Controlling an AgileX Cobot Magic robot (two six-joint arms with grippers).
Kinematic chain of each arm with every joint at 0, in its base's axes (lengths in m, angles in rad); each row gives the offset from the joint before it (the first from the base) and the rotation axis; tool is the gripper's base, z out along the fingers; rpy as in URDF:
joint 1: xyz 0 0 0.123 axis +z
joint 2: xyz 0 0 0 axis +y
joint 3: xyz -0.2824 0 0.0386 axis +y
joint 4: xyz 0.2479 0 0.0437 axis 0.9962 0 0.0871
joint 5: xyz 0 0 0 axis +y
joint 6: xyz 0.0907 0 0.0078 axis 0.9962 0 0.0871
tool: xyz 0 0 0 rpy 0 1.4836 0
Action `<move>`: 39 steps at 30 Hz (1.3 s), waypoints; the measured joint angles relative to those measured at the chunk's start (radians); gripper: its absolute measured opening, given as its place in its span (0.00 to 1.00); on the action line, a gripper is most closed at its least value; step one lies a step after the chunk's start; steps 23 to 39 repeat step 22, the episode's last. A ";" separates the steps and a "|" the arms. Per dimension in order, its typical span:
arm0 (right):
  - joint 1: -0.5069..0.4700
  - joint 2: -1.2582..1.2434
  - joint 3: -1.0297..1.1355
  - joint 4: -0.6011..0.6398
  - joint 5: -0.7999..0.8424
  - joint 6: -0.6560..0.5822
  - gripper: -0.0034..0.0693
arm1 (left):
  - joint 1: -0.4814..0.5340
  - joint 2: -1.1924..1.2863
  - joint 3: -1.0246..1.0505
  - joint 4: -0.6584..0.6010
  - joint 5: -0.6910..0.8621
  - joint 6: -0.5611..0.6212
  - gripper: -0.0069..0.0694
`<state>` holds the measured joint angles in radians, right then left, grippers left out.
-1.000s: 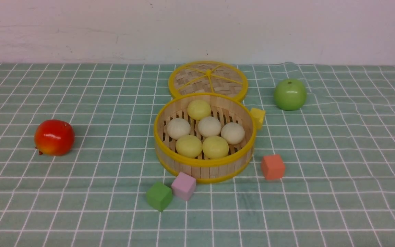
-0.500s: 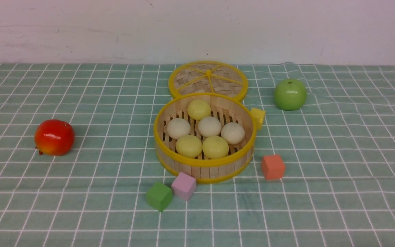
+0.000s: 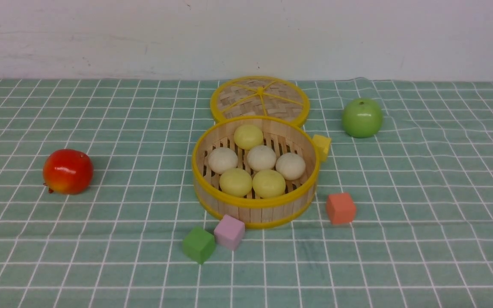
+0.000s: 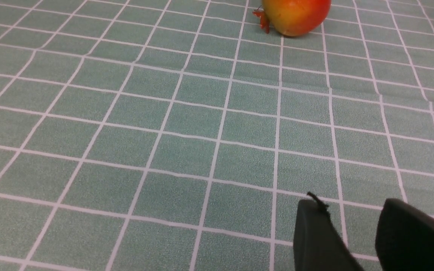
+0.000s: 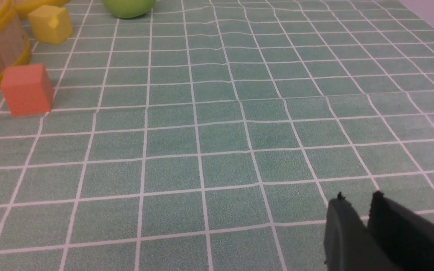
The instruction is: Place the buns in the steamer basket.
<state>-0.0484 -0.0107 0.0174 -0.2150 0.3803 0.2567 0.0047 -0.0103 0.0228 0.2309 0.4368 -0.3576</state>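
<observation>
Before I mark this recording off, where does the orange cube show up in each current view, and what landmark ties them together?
Front view: orange cube, right of centre, just right of the basket.
Left wrist view: not in it.
Right wrist view: near the left edge, towards the top, beside the basket.
Shared landmark: the basket in the front and right wrist views; no cube match on the left.

left gripper (image 4: 347, 201): shows at the edge of its own wrist view, fingers apart with a gap between them, nothing held
right gripper (image 5: 358, 195): shows in its own wrist view, fingertips a narrow gap apart, nothing between them
arms: both outside the front view
</observation>
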 joint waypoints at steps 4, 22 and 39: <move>0.000 0.000 0.000 0.000 0.000 0.000 0.20 | 0.000 0.000 0.000 0.000 0.000 0.000 0.40; 0.000 0.000 0.000 0.000 0.000 0.000 0.23 | 0.000 0.000 0.000 0.000 0.000 0.000 0.40; 0.000 0.000 0.000 0.000 0.000 0.000 0.23 | 0.000 0.000 0.000 0.000 0.000 0.000 0.40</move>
